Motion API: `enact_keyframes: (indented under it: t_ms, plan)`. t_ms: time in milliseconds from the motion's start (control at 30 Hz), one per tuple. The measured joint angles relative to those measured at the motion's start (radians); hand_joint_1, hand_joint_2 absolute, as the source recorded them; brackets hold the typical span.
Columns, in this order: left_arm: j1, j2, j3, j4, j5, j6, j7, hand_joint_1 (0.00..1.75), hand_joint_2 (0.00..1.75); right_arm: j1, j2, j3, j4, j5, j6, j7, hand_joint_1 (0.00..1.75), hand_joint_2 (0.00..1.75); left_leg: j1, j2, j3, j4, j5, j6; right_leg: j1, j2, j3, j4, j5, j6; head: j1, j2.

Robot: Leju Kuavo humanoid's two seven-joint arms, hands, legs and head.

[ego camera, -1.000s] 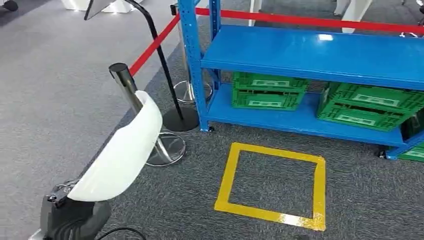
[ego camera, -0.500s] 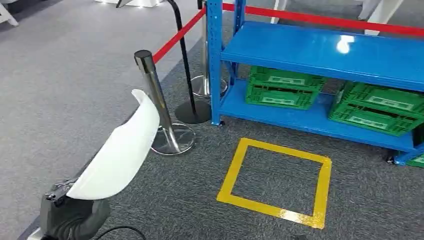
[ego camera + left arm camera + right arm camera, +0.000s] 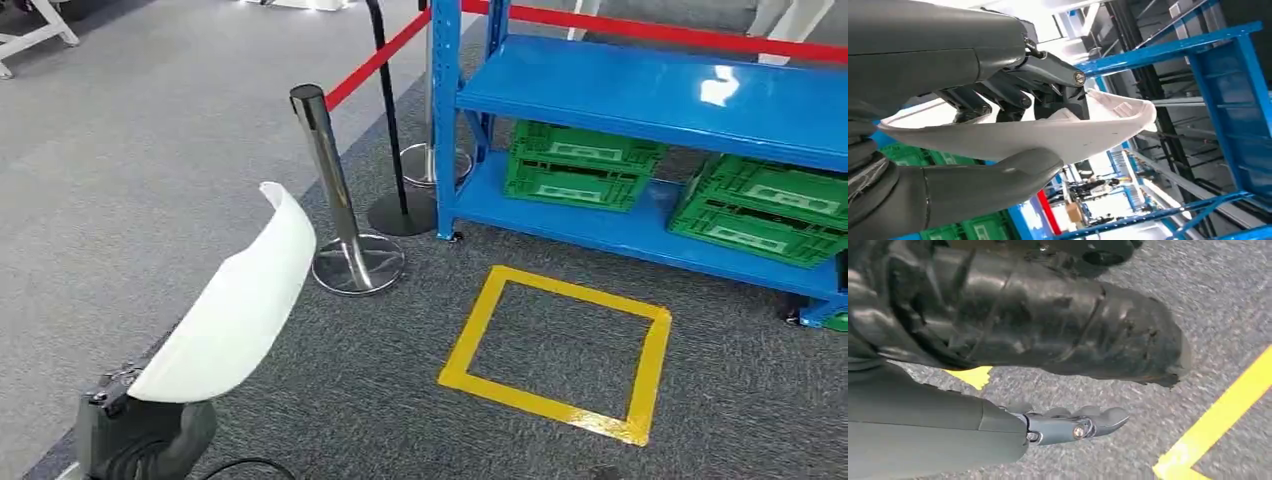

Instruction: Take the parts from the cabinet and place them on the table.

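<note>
here the white part (image 3: 1068,135) sits clasped in the left robot hand (image 3: 973,140).

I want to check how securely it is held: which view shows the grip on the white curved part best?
The left wrist view: the white curved part lies between the thumb and the dark fingers of the left hand. The head view shows the part's whole shape, with the grip hidden beneath it. The right wrist view faces the carpet.

The left hand (image 3: 140,435) is raised low at the left of the head view — thumb (image 3: 973,185) and dark fingers (image 3: 1013,95) are clamped on a part. The right hand (image 3: 1063,427) is hung toward the floor, fingers extended together, nothing held.
</note>
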Motion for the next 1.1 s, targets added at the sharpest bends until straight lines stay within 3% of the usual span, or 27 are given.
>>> enact_keyframes:
  t_ms: [100, 133, 167, 200, 267, 300, 333, 367, 400, 433, 500, 600, 633, 667, 700, 733, 767, 800, 833, 867, 900, 933, 967, 1000, 1100]
  plan:
    - [0.000, 0.000, -0.001, 0.000, 0.006, 0.000, 0.000, 1.75, 1.75, -0.007, 0.000, -0.002, 0.000, -0.006, 0.000, 0.000, 0.00, 0.00, -0.010, 0.000, -0.017, -0.011, 0.018, 0.003, -0.008, -0.001, -0.011, -0.012, 0.031, 0.022, -0.001, 0.000]
    - [0.000, 0.000, -0.002, 0.000, 0.006, 0.000, 0.000, 1.75, 1.75, -0.008, 0.000, -0.002, 0.000, -0.006, 0.000, 0.000, 0.00, 0.00, 0.004, 0.006, -0.016, -0.037, 0.038, 0.003, -0.008, 0.000, -0.019, -0.006, 0.021, 0.027, 0.000, 0.000]
    - [-0.002, 0.000, -0.003, 0.000, 0.006, 0.000, 0.000, 1.75, 1.75, -0.008, -0.001, -0.003, 0.000, -0.006, 0.000, 0.000, 0.00, 0.00, 0.001, 0.010, -0.025, -0.038, 0.049, 0.004, -0.006, 0.006, -0.032, 0.012, -0.017, 0.030, 0.003, 0.000]
    - [-0.002, 0.000, -0.004, 0.000, 0.007, 0.000, 0.000, 1.75, 1.75, -0.009, -0.001, -0.003, 0.000, -0.006, 0.000, 0.001, 0.00, 0.00, 0.001, 0.010, -0.039, -0.036, 0.056, 0.012, -0.006, 0.011, -0.053, 0.066, -0.077, 0.030, 0.008, 0.000]
    - [-0.002, 0.000, -0.005, 0.000, 0.009, 0.000, 0.000, 1.75, 1.75, -0.010, -0.001, -0.004, 0.000, -0.006, 0.000, 0.001, 0.00, 0.00, -0.001, 0.011, -0.067, -0.026, 0.071, 0.010, -0.006, 0.013, -0.084, 0.204, -0.169, 0.032, 0.017, 0.000]
    - [-0.002, 0.000, -0.005, 0.000, 0.009, 0.000, 0.000, 1.75, 1.75, -0.009, -0.001, -0.004, 0.000, -0.005, 0.000, 0.001, 0.00, 0.00, -0.001, 0.012, -0.085, -0.020, 0.080, 0.010, -0.006, 0.014, -0.094, 0.266, -0.181, 0.035, 0.017, 0.000]
    - [-0.001, 0.000, -0.005, 0.000, 0.009, 0.000, 0.000, 1.75, 1.75, -0.009, -0.001, -0.005, 0.000, -0.006, 0.000, 0.001, 0.00, 0.00, -0.001, 0.012, -0.101, -0.013, 0.087, 0.008, -0.006, 0.013, -0.087, 0.286, -0.161, 0.036, 0.018, 0.000]
    - [-0.001, 0.000, -0.005, 0.000, 0.009, 0.000, 0.000, 1.75, 1.75, -0.009, -0.002, -0.005, 0.000, -0.006, 0.000, 0.001, 0.00, 0.00, -0.001, 0.012, -0.118, -0.005, 0.094, 0.006, -0.006, 0.013, -0.061, 0.268, -0.120, 0.037, 0.019, 0.000]
    - [-0.001, 0.000, -0.006, 0.000, 0.009, 0.000, 0.000, 1.75, 1.75, -0.010, -0.003, -0.005, 0.000, -0.006, 0.000, 0.001, 0.00, 0.00, 0.000, 0.012, -0.136, 0.005, 0.099, 0.003, -0.006, 0.013, -0.017, 0.215, -0.079, 0.037, 0.021, 0.000]
    - [-0.001, 0.000, -0.006, 0.000, 0.009, 0.000, 0.000, 1.75, 1.75, -0.011, -0.004, -0.006, -0.001, -0.006, 0.000, 0.001, 0.00, 0.00, 0.001, 0.011, -0.150, 0.016, 0.103, -0.001, -0.007, 0.013, 0.039, 0.137, -0.058, 0.036, 0.023, 0.000]
    - [-0.002, 0.000, -0.006, 0.000, 0.009, 0.000, 0.000, 1.75, 1.75, -0.017, -0.006, -0.006, -0.001, -0.006, 0.000, 0.000, 0.00, 0.00, -0.005, 0.011, -0.171, 0.045, 0.107, -0.007, -0.003, 0.016, 0.146, -0.017, -0.105, 0.032, 0.031, 0.000]
    - [-0.002, 0.000, -0.007, 0.000, 0.009, -0.001, 0.000, 1.75, 1.75, -0.014, -0.006, -0.006, -0.001, -0.006, 0.000, 0.000, 0.00, 0.00, -0.002, 0.011, -0.178, 0.050, 0.128, -0.024, 0.000, 0.017, 0.119, -0.011, -0.103, 0.015, 0.031, 0.000]
    - [-0.002, 0.000, -0.008, 0.000, 0.010, -0.008, 0.000, 1.75, 1.75, -0.011, -0.005, -0.007, -0.001, -0.007, 0.000, 0.000, 0.00, 0.00, -0.001, 0.010, -0.181, 0.054, 0.129, -0.029, -0.009, 0.012, 0.113, -0.019, -0.093, 0.003, 0.031, 0.000]
    - [-0.001, 0.001, -0.008, 0.000, 0.012, -0.012, 0.000, 1.75, 1.75, -0.014, -0.006, -0.007, -0.001, -0.009, -0.001, 0.000, 0.00, 0.00, 0.000, 0.008, -0.190, 0.069, 0.097, -0.038, -0.008, 0.006, 0.107, -0.017, -0.086, -0.004, 0.031, 0.000]
    - [-0.001, 0.001, -0.008, 0.000, 0.011, -0.018, 0.000, 1.75, 1.75, -0.016, -0.006, -0.007, -0.001, -0.009, -0.002, 0.000, 0.00, 0.00, 0.003, 0.008, -0.199, 0.111, 0.042, -0.045, -0.009, 0.006, 0.097, -0.017, -0.077, -0.012, 0.025, 0.000]
    - [-0.002, 0.001, -0.009, 0.000, 0.011, -0.019, 0.000, 1.75, 1.75, -0.019, -0.006, -0.007, -0.001, -0.009, -0.002, 0.000, 0.00, 0.00, 0.008, 0.008, -0.216, 0.183, -0.022, -0.053, -0.008, 0.005, 0.084, -0.016, -0.066, -0.015, 0.020, 0.000]
    - [-0.002, 0.001, -0.009, 0.000, 0.009, -0.019, 0.000, 1.75, 1.75, -0.020, -0.006, -0.007, -0.001, -0.010, -0.003, 0.000, 0.00, 0.00, 0.012, 0.008, -0.230, 0.253, -0.067, -0.058, -0.008, 0.004, 0.073, -0.016, -0.057, -0.014, 0.020, 0.000]
    - [-0.002, 0.001, -0.010, 0.000, 0.009, -0.022, 0.000, 1.75, 1.75, -0.022, -0.006, -0.007, -0.001, -0.013, -0.004, 0.000, 0.00, 0.00, 0.015, 0.008, -0.237, 0.312, -0.091, -0.061, -0.007, 0.002, 0.068, -0.014, -0.048, -0.014, 0.019, 0.000]
    - [-0.002, 0.001, -0.010, 0.000, 0.011, -0.027, 0.000, 1.75, 1.75, -0.023, -0.006, -0.007, -0.001, -0.016, -0.005, 0.000, 0.00, 0.00, 0.017, 0.008, -0.229, 0.335, -0.081, -0.062, -0.007, 0.000, 0.055, -0.011, -0.038, -0.012, 0.019, 0.000]
    - [-0.001, 0.001, -0.010, 0.000, 0.011, -0.033, 0.000, 1.75, 1.75, -0.025, -0.006, -0.008, -0.001, -0.017, -0.005, 0.000, 0.00, 0.00, 0.019, 0.008, -0.208, 0.321, -0.048, -0.062, -0.007, -0.001, 0.041, -0.008, -0.029, -0.010, 0.019, 0.000]
    - [-0.002, 0.001, -0.010, 0.000, 0.009, -0.037, 0.000, 1.75, 1.75, -0.026, -0.006, -0.008, -0.001, -0.018, -0.005, 0.000, 0.00, 0.00, 0.020, 0.008, -0.171, 0.273, -0.010, -0.060, -0.007, -0.001, 0.029, -0.005, -0.020, -0.008, 0.019, 0.000]
    - [-0.002, 0.002, -0.010, 0.000, 0.007, -0.037, 0.000, 1.75, 1.75, -0.028, -0.006, -0.008, -0.001, -0.019, -0.006, 0.000, 0.00, 0.00, 0.020, 0.008, -0.112, 0.185, 0.021, -0.055, -0.007, -0.001, 0.019, -0.004, -0.013, -0.006, 0.018, 0.000]
    - [-0.002, 0.002, -0.010, -0.002, 0.007, -0.037, 0.000, 1.75, 1.75, -0.030, -0.006, -0.008, -0.001, -0.019, -0.006, 0.000, 0.00, 0.00, 0.019, 0.008, -0.052, 0.091, 0.035, -0.049, -0.007, -0.001, 0.015, -0.004, -0.007, -0.003, 0.017, 0.000]
    - [-0.004, 0.001, -0.010, -0.003, 0.007, -0.037, 0.000, 1.75, 1.75, -0.031, -0.005, -0.008, -0.001, -0.021, -0.006, 0.003, 0.00, 0.00, 0.015, 0.007, -0.017, 0.027, 0.013, -0.042, -0.004, -0.001, 0.008, -0.004, -0.001, 0.004, 0.017, 0.000]
    - [0.005, 0.002, -0.010, -0.005, -0.001, -0.034, 0.000, 1.75, 1.75, -0.030, -0.005, -0.008, -0.001, -0.018, -0.006, 0.017, 0.00, 0.00, 0.005, 0.007, -0.024, 0.005, 0.016, -0.033, -0.011, -0.002, -0.005, -0.010, 0.028, 0.026, 0.017, 0.000]
